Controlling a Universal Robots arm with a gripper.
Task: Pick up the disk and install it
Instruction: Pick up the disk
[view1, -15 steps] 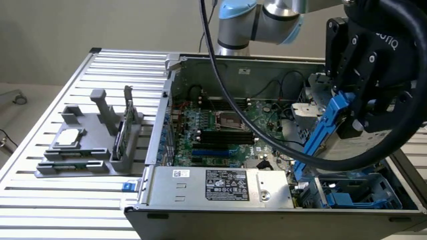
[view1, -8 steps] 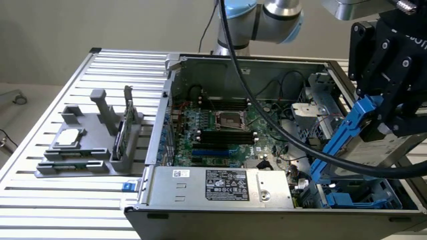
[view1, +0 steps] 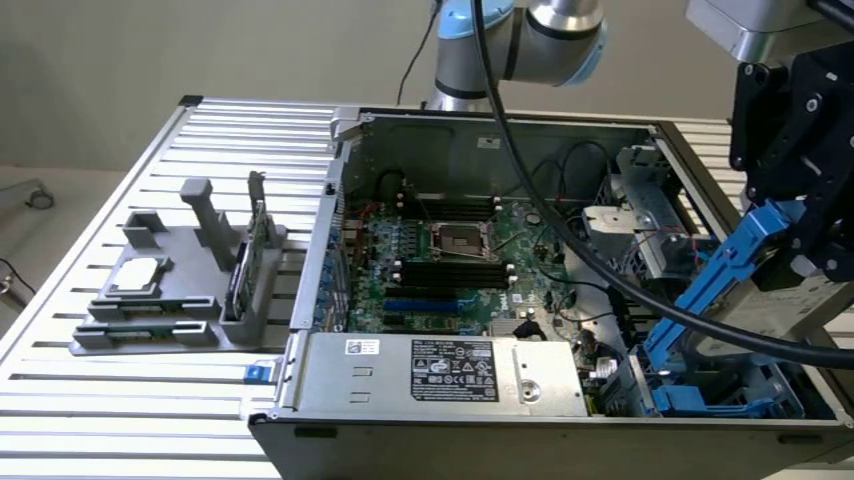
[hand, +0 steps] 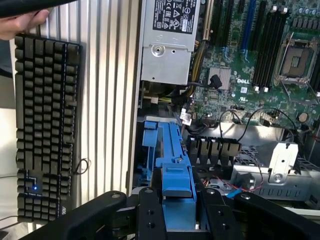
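The fingers (hand: 151, 211) grip the blue-framed disk (view1: 787, 292), tilted, near the DELL-marked motherboard (hand: 242, 90).

Exterior high, wrist close; shared case (view1: 534, 138)

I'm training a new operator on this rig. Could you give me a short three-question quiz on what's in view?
1. True or false: the disk lies in the grey fixture.
2. What do the gripper jaws hold? A) chip B) disk C) card
3. Fill in: a hand is next to a black ______.
Key: 1 false, it hangs tilted over the case; 2 B; 3 keyboard.
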